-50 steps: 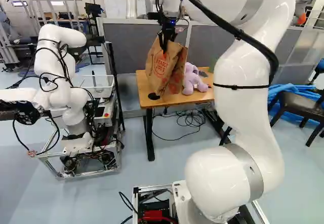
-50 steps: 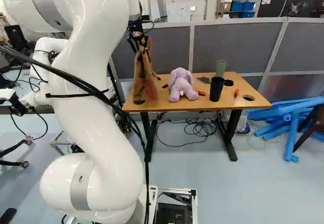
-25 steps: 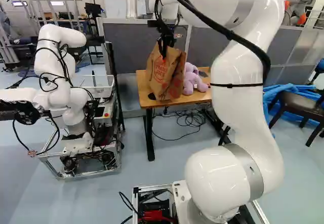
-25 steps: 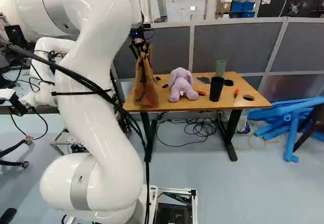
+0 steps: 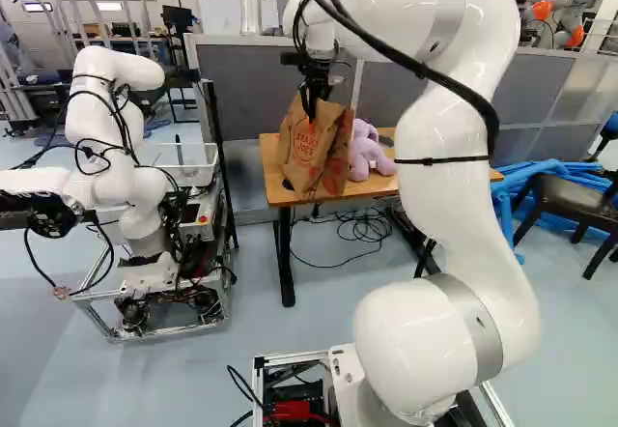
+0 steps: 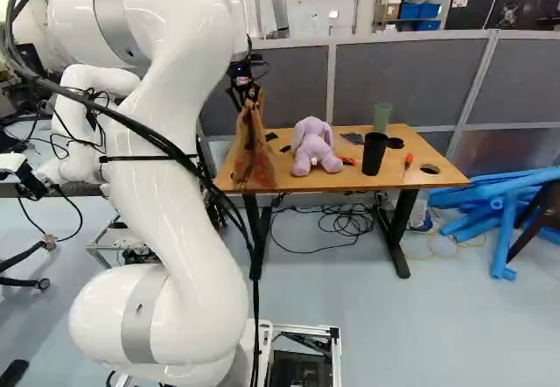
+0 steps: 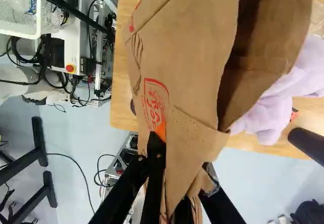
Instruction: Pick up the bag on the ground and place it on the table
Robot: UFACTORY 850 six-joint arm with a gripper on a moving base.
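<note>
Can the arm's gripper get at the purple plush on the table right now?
Probably not as things stand: the gripper is shut on the paper bag, and the bag's open side rises right beside the plush.

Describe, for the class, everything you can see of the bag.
The bag looks like brown paper, creased, with a red shield-shaped print on one side and more red marks on another. Its mouth is open, showing a shadowed inside. It is roughly upright, with the black, orange-padded fingers closed on its wall. Its base is at the table, beside the purple plush toy; whether it rests its weight there or touches the toy, I cannot tell.
</note>
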